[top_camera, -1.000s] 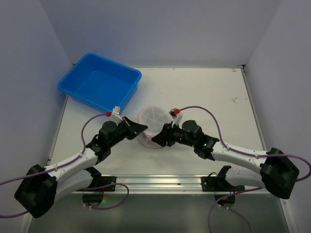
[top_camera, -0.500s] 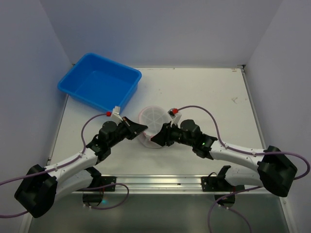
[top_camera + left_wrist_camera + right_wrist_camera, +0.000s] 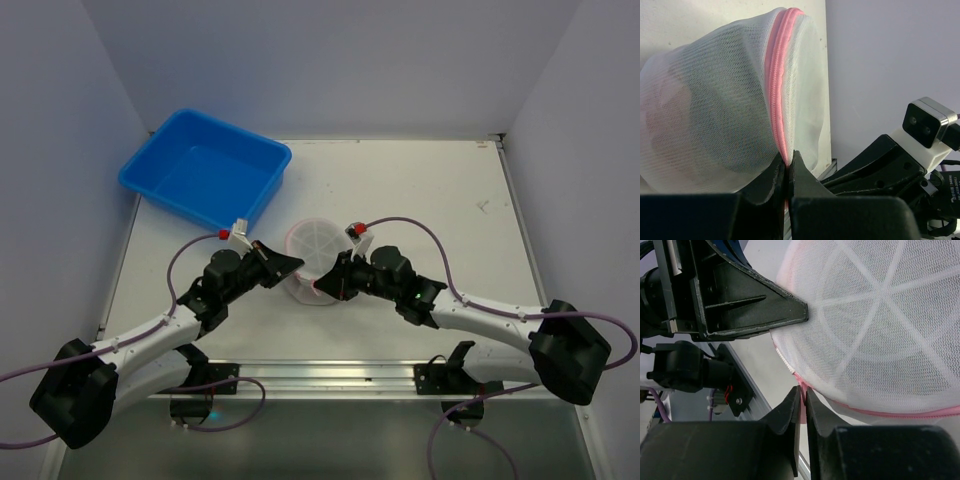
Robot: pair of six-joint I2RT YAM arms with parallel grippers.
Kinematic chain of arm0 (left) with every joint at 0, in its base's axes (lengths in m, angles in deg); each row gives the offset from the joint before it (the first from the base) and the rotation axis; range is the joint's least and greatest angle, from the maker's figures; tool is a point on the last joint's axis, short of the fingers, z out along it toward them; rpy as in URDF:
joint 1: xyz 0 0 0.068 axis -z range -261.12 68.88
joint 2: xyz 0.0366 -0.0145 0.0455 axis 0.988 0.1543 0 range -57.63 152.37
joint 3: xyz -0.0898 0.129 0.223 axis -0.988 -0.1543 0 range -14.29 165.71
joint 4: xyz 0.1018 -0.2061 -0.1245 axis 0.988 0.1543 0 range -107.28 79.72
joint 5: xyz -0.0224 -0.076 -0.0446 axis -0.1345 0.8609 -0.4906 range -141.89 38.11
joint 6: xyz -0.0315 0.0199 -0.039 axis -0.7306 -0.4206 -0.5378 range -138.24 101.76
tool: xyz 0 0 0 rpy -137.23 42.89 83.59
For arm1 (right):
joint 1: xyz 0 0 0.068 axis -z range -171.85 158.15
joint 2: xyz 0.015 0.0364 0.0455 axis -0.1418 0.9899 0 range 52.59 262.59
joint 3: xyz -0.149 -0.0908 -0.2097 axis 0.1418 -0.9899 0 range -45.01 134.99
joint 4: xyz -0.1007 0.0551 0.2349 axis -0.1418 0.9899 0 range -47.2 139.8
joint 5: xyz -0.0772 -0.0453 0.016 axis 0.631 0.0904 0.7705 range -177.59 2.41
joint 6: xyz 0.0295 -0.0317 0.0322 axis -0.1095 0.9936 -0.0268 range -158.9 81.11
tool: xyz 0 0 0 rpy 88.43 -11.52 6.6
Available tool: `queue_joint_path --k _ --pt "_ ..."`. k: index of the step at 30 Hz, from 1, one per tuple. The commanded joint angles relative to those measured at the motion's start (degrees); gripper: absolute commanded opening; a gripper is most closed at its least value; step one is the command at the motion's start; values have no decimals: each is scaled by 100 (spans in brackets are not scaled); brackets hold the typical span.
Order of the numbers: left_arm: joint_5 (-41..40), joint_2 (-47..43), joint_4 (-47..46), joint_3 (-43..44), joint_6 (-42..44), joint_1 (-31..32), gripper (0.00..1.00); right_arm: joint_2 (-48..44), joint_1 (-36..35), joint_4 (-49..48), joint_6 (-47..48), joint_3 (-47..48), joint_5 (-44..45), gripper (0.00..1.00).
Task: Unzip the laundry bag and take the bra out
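No word, number or sign can be read with certainty. The only print is some small white lettering on the black body of the right arm, at the lower right of the left wrist view, and it is too small and blurred to read. The laundry bag and the blue tub show no text.

Laundry bag by tub's near-right corner
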Motion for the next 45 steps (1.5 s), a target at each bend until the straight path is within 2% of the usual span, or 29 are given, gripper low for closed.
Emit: queue_joint_path --k 1,4,11,14,16,18,20,22,25,26,29,32,33,35,37,39,41,42,43,45 --pt "58 -90 -145 4 144 35 0 -68 2 -126 193 277 301 9" --pt "85 -143 -58 13 179 35 0 -85 2 6 263 303 407 0" --pt "-153 -397 461 22 389 -26 0 -779 169 946 606 110 1065 0" --pt "-100 -538 663 48 547 -132 0 -1323 563 1455 703 -127 1329 0" --pt "-21 -556 838 91 723 -220 0 -1648 1099 1832 686 -259 1347 0" --pt "145 -565 953 136 846 -299 0 -1746 1538 2184 694 -172 1374 0" --pt "329 -556 1076 136 1022 -369 0 -1721 1689 2660 747 -14 1409 0" --pt "427 -512 1103 153 1154 -510 0 -1703 1707 2757 948 154 1252 0" --pt "761 -135 1155 442 1636 -747 0 -1685 1690 2399 1177 189 436 0" --pt "953 205 1156 748 1751 -782 0 -1650 1690 2319 1178 198 -2 0" --pt "1138 996 1191 1320 2156 -809 0 -1501 1506 2037 1038 224 -392 0" --pt "1279 1578 1191 2155 2358 -818 21 -1317 1172 1668 862 277 -463 0" --pt "1289 1884 1165 2540 2402 -818 32 -1133 1006 1607 766 346 -480 0" --pt "1350 2184 1225 2876 2534 -826 41 -957 829 1553 712 487 -411 0" --pt "1324 2283 1688 3290 2788 -835 43 -877 820 1597 686 497 -104 0" --pt "1114 2248 1998 3396 2912 -853 68 -938 820 1632 650 418 195 0" --pt "816 2021 2280 3283 2930 -844 93 -1078 881 1808 729 400 722 18" --pt "727 1897 2324 3195 2895 -844 97 -1131 925 1860 729 391 863 25" --pt "552 1774 2499 2968 2773 -844 100 -1227 969 2026 721 382 1073 40" --pt "332 1283 2492 2669 2518 -800 100 -1342 1153 2081 607 339 1259 55"
